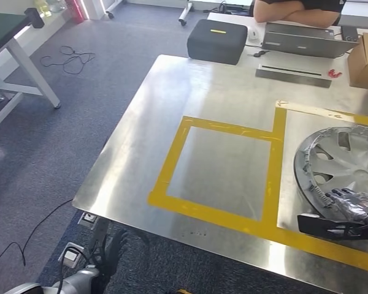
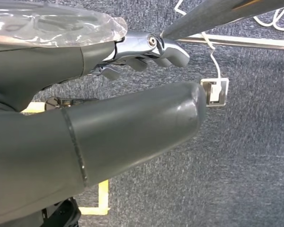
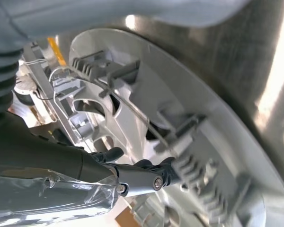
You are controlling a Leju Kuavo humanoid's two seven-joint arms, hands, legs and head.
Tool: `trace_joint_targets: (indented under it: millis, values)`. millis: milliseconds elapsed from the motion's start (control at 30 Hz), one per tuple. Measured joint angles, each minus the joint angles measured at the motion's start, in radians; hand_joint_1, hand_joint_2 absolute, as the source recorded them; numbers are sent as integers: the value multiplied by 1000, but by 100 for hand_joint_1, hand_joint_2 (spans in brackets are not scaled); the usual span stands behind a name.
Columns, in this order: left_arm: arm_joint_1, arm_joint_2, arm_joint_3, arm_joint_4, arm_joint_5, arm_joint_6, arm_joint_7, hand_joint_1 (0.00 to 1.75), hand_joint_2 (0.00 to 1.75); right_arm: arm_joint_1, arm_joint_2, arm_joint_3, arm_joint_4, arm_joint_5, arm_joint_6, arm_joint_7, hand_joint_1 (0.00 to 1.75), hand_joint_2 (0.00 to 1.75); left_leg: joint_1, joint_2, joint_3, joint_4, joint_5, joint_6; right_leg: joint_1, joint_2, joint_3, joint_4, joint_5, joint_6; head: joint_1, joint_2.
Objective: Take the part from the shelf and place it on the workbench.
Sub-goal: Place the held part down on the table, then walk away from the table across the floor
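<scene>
Steel workbench (image 1: 140, 141) — yellow tape outline (image 1: 270, 177), grey hubcap (image 1: 344, 159), dark case (image 1: 216, 40), laptop (image 1: 302, 38), cardboard box (image 1: 365, 61)

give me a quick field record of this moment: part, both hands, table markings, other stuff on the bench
part: silver wheel cover, over the workbench at its right side
right hand: right hand grips the cover's near rim
left hand: left hand hangs low over carpet, holding nothing
markings: yellow tape square, nothing inside it
other: black case, laptop, cardboard box
person: folded arms at far edge
</scene>
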Motion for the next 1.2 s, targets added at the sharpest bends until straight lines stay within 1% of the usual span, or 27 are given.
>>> trace_joint_targets:
  millis: [100, 267, 333, 433, 500, 567, 633, 733, 933, 967, 1000, 1067, 1100, 1133, 1167, 1200]
  values:
    - [-1, 0, 0, 0, 1, 0, -3, 0, 0, 0, 0, -11, -3, -12, -67, -22, 0, 0, 0, 0, 2, 0, 0, 0, 0, 0, 2, 0, 0, 0, 0, 0]
    - [-1, 1, 0, 0, 5, 1, -7, 0, 0, 13, 0, -82, -37, -90, -252, -102, 0, 0, 0, 0, 4, 1, 0, 0, 0, 0, 5, 0, 0, 1, 0, 0]
    - [-1, 2, 0, 0, 5, 2, -8, 0, 0, 38, 1, -140, -71, -126, -360, -155, 0, 0, 0, 0, 4, 1, 0, 0, 0, 0, 6, 0, 1, 1, 0, 0]
    - [-1, 3, 0, 0, 5, 9, -8, 0, 0, 91, 13, -271, -152, -186, -513, -235, 0, 0, 0, -1, 4, 2, 0, 0, 0, -1, 7, 0, 1, 1, 0, 0]
    - [-1, 3, 0, 0, 5, 13, -8, 0, 0, 128, 31, -361, -211, -245, -579, -286, 0, 0, 0, -1, 5, 2, 0, 0, 0, -1, 7, 0, 0, 1, 0, 0]
    - [-1, 3, 0, 0, 3, 17, -6, 0, 0, 162, 53, -434, -259, -343, -619, -343, 0, 0, 0, 0, 6, 2, -1, 1, 0, 0, 8, 0, 0, 1, 0, 0]
    - [-1, 2, 0, 0, 3, 19, -4, 0, 0, 191, 74, -484, -296, -485, -619, -392, 0, 0, 0, 0, 7, 1, -1, 1, 0, 0, 8, 0, 0, 1, 0, 0]
    - [-2, 2, 0, 0, 3, 20, -3, 0, 0, 224, 105, -521, -331, -717, -582, -453, 0, 0, 0, 0, 8, 1, -1, 1, 1, 1, 9, 0, 0, 0, 0, 0]
    - [-2, 0, 0, 0, 3, 20, -2, 0, 0, 265, 165, -539, -358, -963, -543, -554, 0, 0, 0, 1, 9, 1, -1, 1, 1, 1, 11, 0, 0, 0, 0, 0]
    - [-3, -1, 0, 0, 3, 20, -2, 0, 0, 273, 177, -539, -359, -999, -538, -576, 0, 0, -1, 1, 9, 3, -3, 2, -2, 2, 12, -3, 0, 2, 0, 0]
    - [-3, -1, 0, 0, 3, 21, -1, 0, 0, 281, 191, -538, -360, -1026, -536, -598, 0, 0, -2, 0, 10, 2, -4, 7, -4, 2, 15, -8, 2, 6, 0, 0]
    - [-1, -2, 0, 0, 3, 23, 0, 0, 0, 295, 221, -534, -360, -1058, -535, -639, 0, 0, -1, 2, 29, -24, 3, 20, -4, 2, 27, -22, 6, 15, -2, 0]
    - [1, -4, 0, 0, 2, 25, 1, 0, 0, 300, 235, -532, -359, -1066, -537, -654, 0, 0, 3, 5, 44, -46, 11, 25, -2, 1, 27, -13, -3, 19, -2, 0]
    - [2, -5, 0, 0, 1, 27, 1, 0, 0, 304, 248, -529, -357, -1069, -538, -664, 0, 0, 7, 7, 56, -65, 19, 27, 0, 1, 17, 17, -23, 21, 0, 0]
    - [3, -7, 0, 0, 0, 28, 3, 0, 0, 308, 261, -526, -354, -1071, -538, -670, 0, 0, 12, 8, 62, -75, 24, 28, -1, 0, -6, 73, -55, 23, 3, 0]
    - [2, -9, 0, 0, -1, 30, 5, 0, 0, 312, 274, -523, -351, -1072, -536, -674, 0, 0, 14, 9, 64, -78, 26, 28, -4, 1, -39, 141, -91, 26, 5, 0]
